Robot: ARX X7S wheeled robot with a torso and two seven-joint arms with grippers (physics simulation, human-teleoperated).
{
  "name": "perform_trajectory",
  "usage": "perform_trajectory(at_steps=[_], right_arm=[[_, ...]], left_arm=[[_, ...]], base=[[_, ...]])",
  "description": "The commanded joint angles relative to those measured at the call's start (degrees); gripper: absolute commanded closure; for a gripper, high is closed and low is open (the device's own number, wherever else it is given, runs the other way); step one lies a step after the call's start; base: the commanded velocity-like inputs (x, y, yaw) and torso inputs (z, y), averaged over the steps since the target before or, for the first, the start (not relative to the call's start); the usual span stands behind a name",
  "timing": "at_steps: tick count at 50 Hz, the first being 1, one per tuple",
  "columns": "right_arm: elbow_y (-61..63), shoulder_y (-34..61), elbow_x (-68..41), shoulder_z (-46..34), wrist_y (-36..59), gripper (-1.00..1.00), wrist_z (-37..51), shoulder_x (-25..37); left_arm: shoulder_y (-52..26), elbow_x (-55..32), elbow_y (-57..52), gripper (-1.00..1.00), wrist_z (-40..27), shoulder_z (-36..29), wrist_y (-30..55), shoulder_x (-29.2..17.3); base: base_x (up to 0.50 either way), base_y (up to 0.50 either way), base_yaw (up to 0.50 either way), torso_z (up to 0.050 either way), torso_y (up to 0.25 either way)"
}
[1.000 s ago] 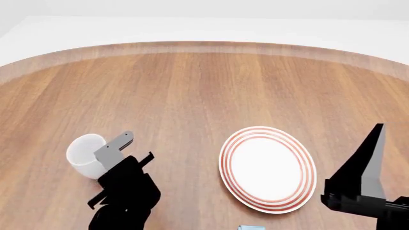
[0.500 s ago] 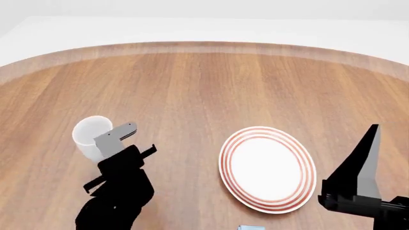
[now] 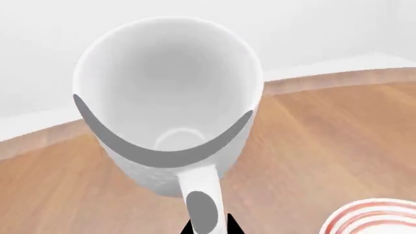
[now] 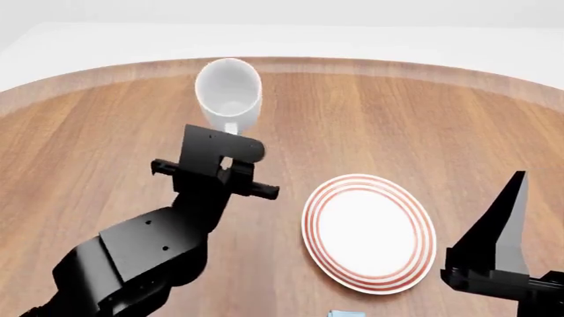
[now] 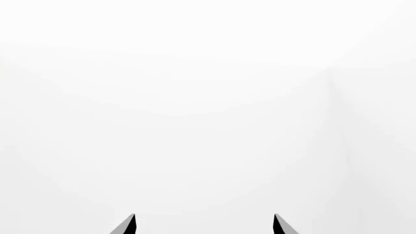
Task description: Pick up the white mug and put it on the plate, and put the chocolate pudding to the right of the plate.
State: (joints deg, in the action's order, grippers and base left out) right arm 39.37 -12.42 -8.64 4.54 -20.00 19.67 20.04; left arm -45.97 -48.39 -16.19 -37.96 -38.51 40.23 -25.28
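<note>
My left gripper [image 4: 228,137] is shut on the loop handle of the white mug [image 4: 228,92] and holds it in the air over the table, left of and beyond the plate. The mug tips with its empty mouth toward the head camera. In the left wrist view the white mug [image 3: 167,97] fills the frame, its handle running down into my left gripper [image 3: 206,227]. The red-ringed plate [image 4: 368,232] lies bare at the near right; its rim [image 3: 373,219] shows in the left wrist view. A light blue sliver at the frame's bottom edge, the chocolate pudding [image 4: 347,313], is nearly all cut off. My right gripper [image 4: 514,205] stands open, pointing up, right of the plate.
The round wooden table [image 4: 370,119] runs to a curved far edge with white floor and wall beyond it. The right wrist view shows only white wall past my right gripper [image 5: 204,225].
The left arm has lifted the white mug off the table at the near left and carried it up and rightward, tipping its mouth toward the camera. The right arm has stayed put.
</note>
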Motion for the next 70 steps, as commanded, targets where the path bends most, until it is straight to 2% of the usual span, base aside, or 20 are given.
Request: perform_trajectory(at_steps=[1, 6, 13, 20, 26, 33, 44, 57, 70], right_arm=[[0.3, 0.2, 0.9, 0.8, 0.3, -1.0, -0.9, -0.6], [0.1, 0.2, 0.6, 0.9, 0.0, -1.0, -0.8, -0.5], [0.5, 0.1, 0.6, 0.7, 0.3, -1.0, -0.7, -0.4], [0.1, 0.0, 0.3, 0.7, -0.1, -1.0, -0.6, -0.3], [0.3, -0.1, 0.3, 0.7, -0.1, -1.0, -0.5, -0.1], [0.5, -0.6, -0.4, 1.4, -0.6, -1.0, -0.3, 0.2], [0.3, -0.8, -0.4, 1.2, -1.0, -1.0, -0.1, 0.1], [0.7, -1.1, -0.3, 1.2, -1.0, -1.0, 0.1, 0.3], [0.4, -1.2, -0.8, 1.2, -1.4, -1.0, 0.2, 0.6]], left_arm=[[-9.0, -2.0, -2.7, 1.0, 10.4, -4.2, 7.5, -0.8], [-16.3, -0.4, -1.8, 1.0, 13.9, -7.4, 11.2, -0.2], [-22.1, 1.2, 0.5, 1.0, 17.9, -10.9, 13.8, 0.7], [-25.8, -1.7, 3.2, 1.0, 25.4, -12.5, 14.9, 3.0], [-27.9, -2.8, 3.6, 1.0, 28.0, -14.4, 16.6, 5.3], [-28.3, -1.8, 6.5, 1.0, 29.2, -16.3, 15.8, 8.9], [-25.9, -11.7, 11.4, 1.0, 29.1, -10.9, 17.6, 15.8], [-23.1, -15.8, 16.5, 1.0, 30.5, -8.3, 16.0, 18.2], [-20.6, -15.2, 23.4, 1.0, 32.4, -9.5, 13.6, 20.3]], base=[[0.0, 0.0, 0.0, 0.0, 0.0], [0.0, 0.0, 0.0, 0.0, 0.0], [0.0, 0.0, 0.0, 0.0, 0.0], [0.0, 0.0, 0.0, 0.0, 0.0], [0.0, 0.0, 0.0, 0.0, 0.0], [0.0, 0.0, 0.0, 0.0, 0.0], [0.0, 0.0, 0.0, 0.0, 0.0], [0.0, 0.0, 0.0, 0.0, 0.0], [0.0, 0.0, 0.0, 0.0, 0.0]])
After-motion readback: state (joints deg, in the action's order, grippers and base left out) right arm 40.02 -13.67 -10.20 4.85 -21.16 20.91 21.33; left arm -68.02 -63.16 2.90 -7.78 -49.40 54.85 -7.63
